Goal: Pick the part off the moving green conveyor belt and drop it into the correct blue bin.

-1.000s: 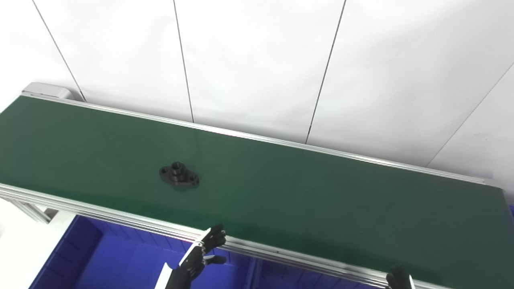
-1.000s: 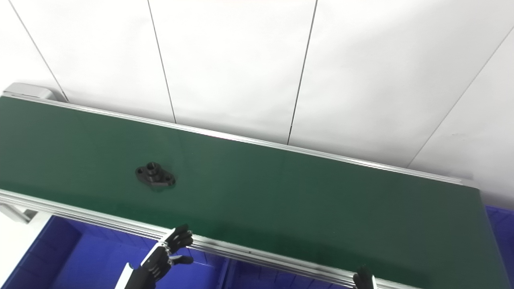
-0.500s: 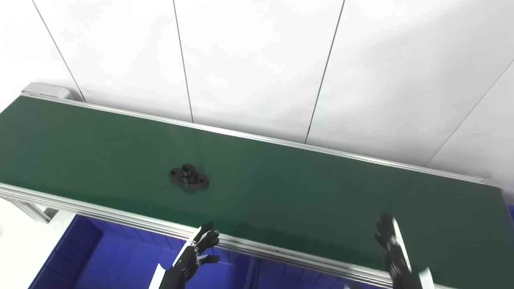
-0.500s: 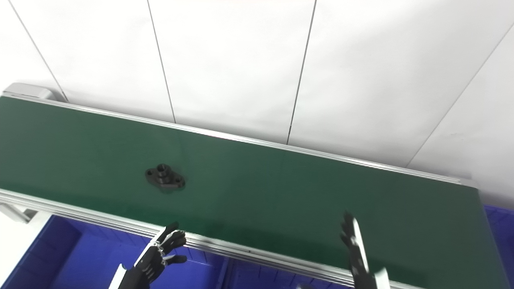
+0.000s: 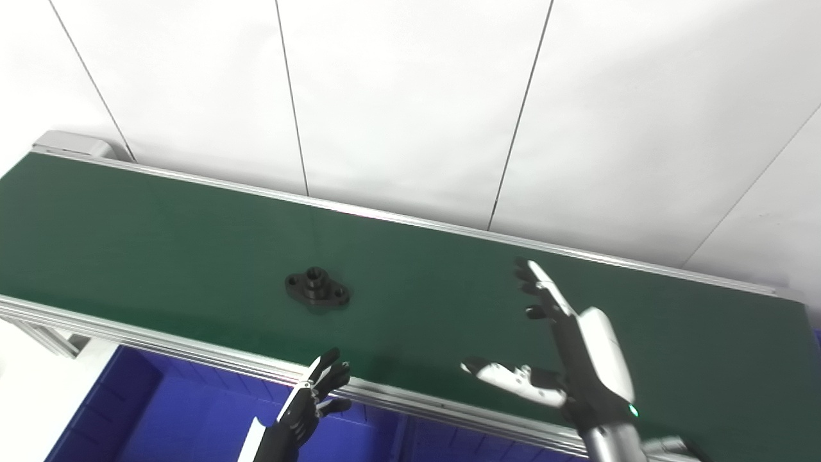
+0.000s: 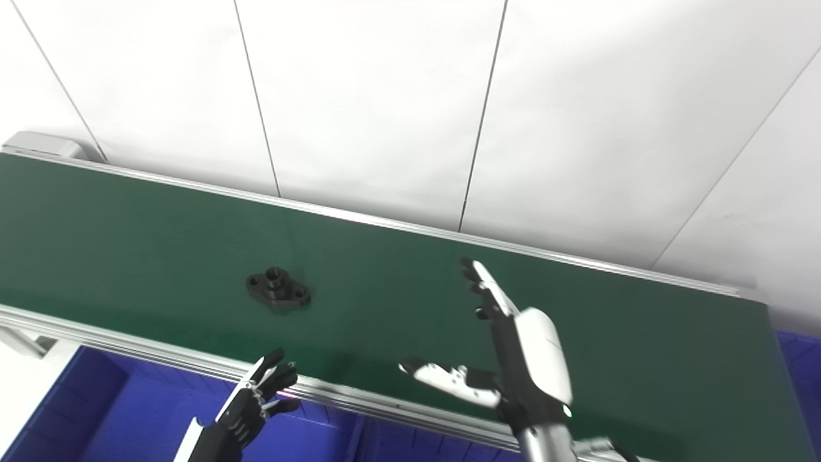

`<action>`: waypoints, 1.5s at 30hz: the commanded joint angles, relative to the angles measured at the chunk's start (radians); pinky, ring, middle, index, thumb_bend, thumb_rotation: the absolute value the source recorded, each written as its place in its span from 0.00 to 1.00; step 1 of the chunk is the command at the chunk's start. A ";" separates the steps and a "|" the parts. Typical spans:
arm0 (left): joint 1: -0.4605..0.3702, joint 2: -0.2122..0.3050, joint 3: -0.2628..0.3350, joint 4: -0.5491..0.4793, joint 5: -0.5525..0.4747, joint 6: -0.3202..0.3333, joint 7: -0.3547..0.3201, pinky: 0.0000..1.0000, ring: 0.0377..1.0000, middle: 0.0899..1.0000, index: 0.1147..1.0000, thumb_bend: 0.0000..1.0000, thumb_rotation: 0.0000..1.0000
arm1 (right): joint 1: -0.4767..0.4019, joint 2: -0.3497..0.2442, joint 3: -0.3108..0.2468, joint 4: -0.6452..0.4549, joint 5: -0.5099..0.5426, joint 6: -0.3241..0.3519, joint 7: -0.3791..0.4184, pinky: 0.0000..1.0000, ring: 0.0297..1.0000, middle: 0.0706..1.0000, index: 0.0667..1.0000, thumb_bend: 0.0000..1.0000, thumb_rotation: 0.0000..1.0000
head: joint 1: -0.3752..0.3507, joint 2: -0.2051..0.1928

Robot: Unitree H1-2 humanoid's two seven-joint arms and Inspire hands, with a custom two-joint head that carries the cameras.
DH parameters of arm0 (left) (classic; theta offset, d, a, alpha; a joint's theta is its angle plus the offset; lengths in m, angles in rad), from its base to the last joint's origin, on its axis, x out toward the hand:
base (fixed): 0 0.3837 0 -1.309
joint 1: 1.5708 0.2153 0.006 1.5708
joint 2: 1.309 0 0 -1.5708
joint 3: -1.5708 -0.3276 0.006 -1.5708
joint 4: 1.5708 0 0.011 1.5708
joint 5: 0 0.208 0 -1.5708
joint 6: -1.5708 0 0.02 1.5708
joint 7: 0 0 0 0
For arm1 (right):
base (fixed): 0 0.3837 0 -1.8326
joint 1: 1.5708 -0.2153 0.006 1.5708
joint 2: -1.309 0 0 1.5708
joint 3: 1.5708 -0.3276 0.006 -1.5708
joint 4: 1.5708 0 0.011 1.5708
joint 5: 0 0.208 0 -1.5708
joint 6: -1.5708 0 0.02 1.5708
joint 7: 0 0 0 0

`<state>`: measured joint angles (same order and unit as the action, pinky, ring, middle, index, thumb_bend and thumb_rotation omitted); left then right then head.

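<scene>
**Part on belt, both hands empty**

While the green conveyor belt (image 5: 192,231) runs across the frame from 10 o'clock to 4 o'clock, its near aluminium rail (image 5: 160,343) borders a blue bin (image 5: 160,417) below. Right hand (image 5: 571,350) hovers over the belt toward 4 o'clock, fingers spread, thumb out toward 9 o'clock, grasping nothing. Left hand (image 5: 308,404) sits at 6 o'clock by the rail, over the bin, fingers loosely apart, empty. Black flanged part (image 5: 317,289) lies flat on the belt, left of centre, well apart from both hands.
</scene>
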<state>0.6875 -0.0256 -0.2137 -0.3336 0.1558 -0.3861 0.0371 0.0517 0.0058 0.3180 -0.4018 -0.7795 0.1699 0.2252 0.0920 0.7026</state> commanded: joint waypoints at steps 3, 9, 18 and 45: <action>0.006 -0.018 -0.012 -0.011 0.010 -0.028 0.004 0.74 0.86 0.87 0.92 0.90 0.77 | -0.082 0.019 0.035 0.062 -0.094 0.007 -0.038 0.65 0.77 0.82 0.85 0.91 0.55 | 0.005 0.000; 0.010 -0.032 -0.024 -0.012 0.017 -0.033 0.005 0.74 0.86 0.87 0.92 0.89 0.77 | -0.170 0.045 0.064 0.198 -0.126 -0.001 -0.086 0.65 0.78 0.81 0.84 0.92 0.53 | 0.021 0.001; 0.020 -0.042 -0.044 -0.017 0.033 -0.039 0.009 0.72 0.83 0.83 0.90 0.94 0.78 | -0.299 0.078 0.142 0.400 -0.185 -0.003 -0.181 0.65 0.74 0.78 0.83 0.93 0.50 | 0.032 0.002; 0.050 -0.096 -0.118 -0.025 0.099 -0.060 0.046 0.70 0.82 0.82 0.88 0.91 0.76 | -0.464 0.142 0.283 0.737 -0.180 0.001 -0.267 0.56 0.68 0.73 0.81 0.91 0.50 | 0.102 0.015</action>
<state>0.7126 -0.0903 -0.3006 -0.3359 0.2427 -0.3998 0.0702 -0.3689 0.1258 0.5915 0.3429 -0.9561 0.1808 -0.0179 0.1932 0.7163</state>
